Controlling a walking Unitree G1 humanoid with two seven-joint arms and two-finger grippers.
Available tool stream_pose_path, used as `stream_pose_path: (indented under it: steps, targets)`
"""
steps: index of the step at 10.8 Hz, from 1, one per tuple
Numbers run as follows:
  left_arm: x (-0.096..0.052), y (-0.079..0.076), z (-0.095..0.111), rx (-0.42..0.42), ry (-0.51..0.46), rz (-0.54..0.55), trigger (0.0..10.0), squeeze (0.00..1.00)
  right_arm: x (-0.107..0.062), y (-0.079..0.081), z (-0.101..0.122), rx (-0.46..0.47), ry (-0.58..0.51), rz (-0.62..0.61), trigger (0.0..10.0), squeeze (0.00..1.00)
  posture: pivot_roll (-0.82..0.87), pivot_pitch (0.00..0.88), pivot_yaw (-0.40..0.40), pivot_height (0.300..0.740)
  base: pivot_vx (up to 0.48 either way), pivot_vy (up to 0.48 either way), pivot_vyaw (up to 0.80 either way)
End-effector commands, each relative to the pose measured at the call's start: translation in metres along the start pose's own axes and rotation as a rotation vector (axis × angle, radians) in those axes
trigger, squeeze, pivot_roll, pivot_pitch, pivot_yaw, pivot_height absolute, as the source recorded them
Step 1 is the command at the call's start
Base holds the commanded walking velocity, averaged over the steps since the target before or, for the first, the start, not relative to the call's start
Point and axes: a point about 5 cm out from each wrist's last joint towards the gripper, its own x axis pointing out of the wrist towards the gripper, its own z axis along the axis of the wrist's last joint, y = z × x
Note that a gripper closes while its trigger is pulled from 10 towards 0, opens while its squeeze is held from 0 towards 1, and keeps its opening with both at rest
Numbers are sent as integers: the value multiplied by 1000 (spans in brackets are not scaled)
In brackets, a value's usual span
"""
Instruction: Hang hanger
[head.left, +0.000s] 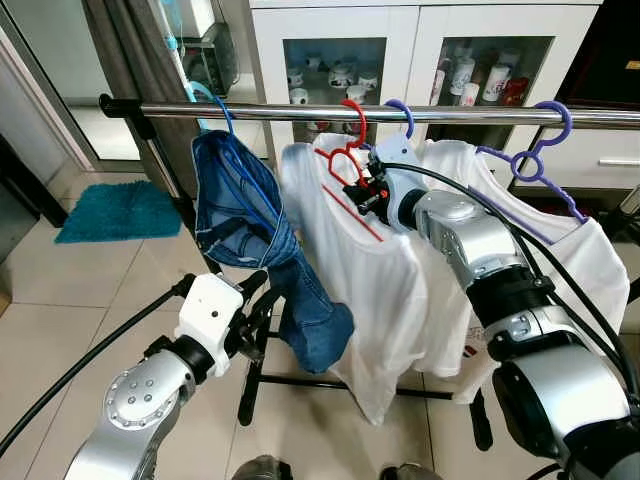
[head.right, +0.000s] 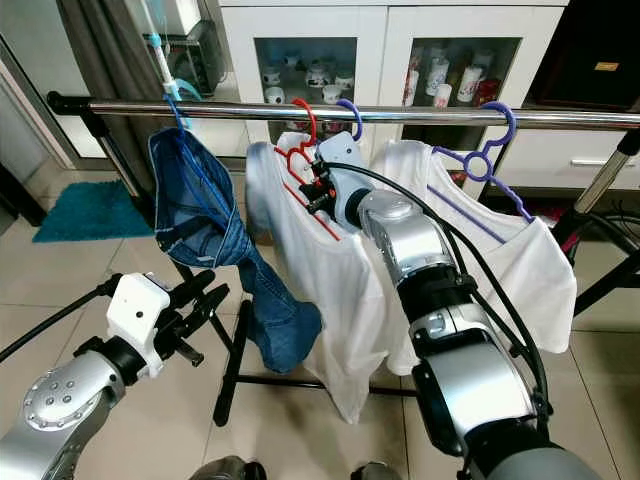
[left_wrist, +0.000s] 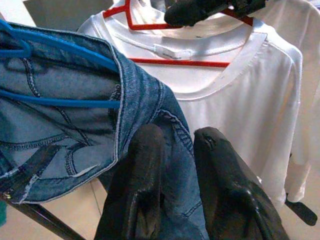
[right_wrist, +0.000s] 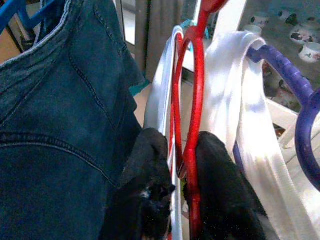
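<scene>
A red hanger (head.left: 351, 112) carrying a white shirt (head.left: 350, 265) has its hook over the chrome rail (head.left: 290, 111). My right gripper (head.left: 361, 192) is raised to the hanger's neck, just under the rail. In the right wrist view its fingers (right_wrist: 150, 165) stand slightly open around the red hanger's wire (right_wrist: 196, 100). My left gripper (head.left: 257, 291) is held low beside the hanging jeans (head.left: 250, 225). Its fingers (left_wrist: 145, 165) stand slightly open with nothing between them.
The jeans hang from a blue hanger (head.left: 214, 102) at the rail's left. Two purple hangers (head.left: 541, 150) with white shirts hang to the right. The rack's black base (head.left: 300, 381) crosses the tiled floor. Behind are a glass-fronted cabinet (head.left: 340, 60) and a teal rug (head.left: 115, 212).
</scene>
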Motion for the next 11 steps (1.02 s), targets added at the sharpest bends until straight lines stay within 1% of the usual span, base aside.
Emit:
stream_pose_path:
  steps: [1, 4, 5, 6, 8, 11]
  targets:
    - [0, 1, 1, 17, 6, -9, 10000, 0, 2, 0, 9, 3, -30, -3, 0, 0, 12, 73, 78, 740, 0, 0, 0]
    - [2, 2, 2, 17, 1, -1, 10000, 0, 4, 2, 10, -18, -38, -12, 0, 0, 9, 69, 75, 740, 0, 0, 0]
    - [3, 2, 2, 16, 0, 1, 10000, 0, 4, 1, 10, -13, -42, -8, 0, 0, 9, 69, 74, 740, 0, 0, 0]
    - [4, 2, 2, 16, -4, 3, 10000, 0, 5, 2, 9, 17, -38, -8, 0, 0, 7, 68, 73, 740, 0, 0, 0]
    - [4, 2, 2, 15, -5, 4, 10000, 0, 5, 2, 8, 44, -39, -25, 0, 0, 5, 72, 73, 740, 0, 0, 0]
    - [4, -1, 1, 9, -5, 5, 10000, 0, 6, 6, 7, 32, -45, -17, 0, 0, 0, 79, 63, 740, 0, 0, 0]
